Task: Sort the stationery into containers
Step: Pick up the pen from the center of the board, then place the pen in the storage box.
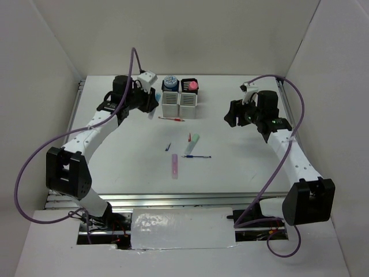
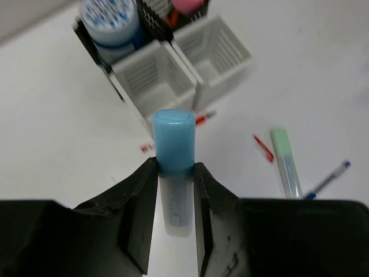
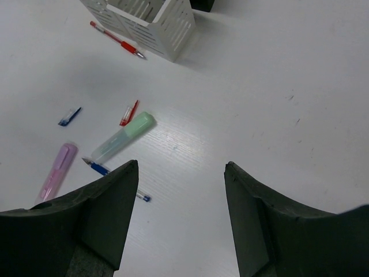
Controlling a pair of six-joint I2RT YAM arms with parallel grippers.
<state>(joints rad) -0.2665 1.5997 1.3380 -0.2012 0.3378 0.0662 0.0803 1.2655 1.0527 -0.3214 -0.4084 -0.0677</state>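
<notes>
My left gripper [image 1: 151, 105] [image 2: 175, 167] is shut on a pastel blue stubby stick [image 2: 174, 151], held above the table just left of the 2x2 block of pen cups [image 1: 180, 105]. The back left black cup holds a blue roll [image 1: 170, 83] [image 2: 109, 23], the back right black cup a pink-capped tube [image 1: 192, 86]. The two white cups [image 2: 190, 66] look empty. On the table lie a red pen [image 1: 171, 119], a green stick [image 1: 192, 143] [image 3: 122, 137], a blue pen [image 1: 196, 156], a purple stick [image 1: 174, 165] [image 3: 56, 175]. My right gripper [image 1: 232, 119] [image 3: 181, 173] is open and empty.
A loose red cap [image 1: 189, 138] [image 3: 129, 112] and a loose blue cap [image 1: 168, 146] [image 3: 70, 116] lie near the green stick. White walls enclose the table on three sides. A metal rail [image 1: 173, 199] runs along the near edge.
</notes>
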